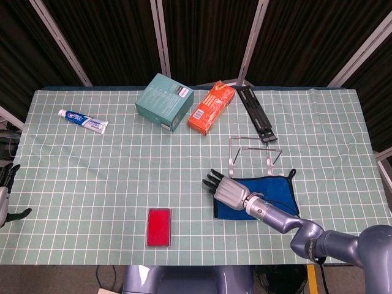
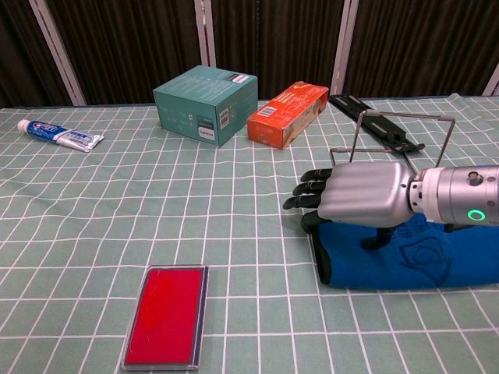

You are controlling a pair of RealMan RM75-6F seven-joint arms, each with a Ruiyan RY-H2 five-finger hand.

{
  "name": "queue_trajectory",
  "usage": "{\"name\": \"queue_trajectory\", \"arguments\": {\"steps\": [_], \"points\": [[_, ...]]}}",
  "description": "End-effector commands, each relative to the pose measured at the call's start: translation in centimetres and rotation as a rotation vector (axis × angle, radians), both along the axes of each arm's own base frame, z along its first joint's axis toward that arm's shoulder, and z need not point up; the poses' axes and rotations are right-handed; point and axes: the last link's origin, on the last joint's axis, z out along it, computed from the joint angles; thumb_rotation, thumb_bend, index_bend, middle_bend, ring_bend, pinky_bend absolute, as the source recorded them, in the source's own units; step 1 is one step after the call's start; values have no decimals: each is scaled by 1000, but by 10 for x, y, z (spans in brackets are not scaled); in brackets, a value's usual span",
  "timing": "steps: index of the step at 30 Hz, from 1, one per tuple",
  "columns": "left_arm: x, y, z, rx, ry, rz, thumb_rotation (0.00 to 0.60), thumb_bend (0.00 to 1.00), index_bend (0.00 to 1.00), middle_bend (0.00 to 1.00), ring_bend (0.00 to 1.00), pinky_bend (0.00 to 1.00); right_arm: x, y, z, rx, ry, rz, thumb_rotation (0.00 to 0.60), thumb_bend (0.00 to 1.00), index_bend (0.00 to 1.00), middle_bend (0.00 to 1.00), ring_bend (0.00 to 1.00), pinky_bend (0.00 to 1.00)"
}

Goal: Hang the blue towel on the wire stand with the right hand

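Red case (image 2: 166, 315) near-left of fingers; teal box (image 2: 206, 104), orange box (image 2: 288, 114), toothpaste (image 2: 60, 135), black rack(?) (image 1: 257, 113) far beyond.

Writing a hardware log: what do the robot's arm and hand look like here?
The right robot hand has a smooth silver-grey metal back and black fingers. Its wrist is a silver cylinder with a glowing green ring light. The arm is blue-grey and rounded.
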Motion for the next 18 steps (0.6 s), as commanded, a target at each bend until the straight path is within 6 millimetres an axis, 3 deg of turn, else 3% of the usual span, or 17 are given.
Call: {"name": "queue_trajectory", "arguments": {"steps": [1, 6, 18], "points": [[0, 0, 0, 0, 0, 1, 600, 0, 0, 0, 0, 0, -3, -1, 1, 0, 3, -5, 600, 144, 367, 0, 0, 39], [0, 0, 0, 0, 1, 2, 600, 0, 0, 0, 0, 0, -6, -1, 1, 2, -1, -14, 600, 168, 413, 0, 0, 47], [0, 0, -1, -1, 4, 1, 600, 0, 0, 0, 0, 0, -8, 2, 4, 21, -32, -5, 600, 169, 414, 0, 0, 64]]}}
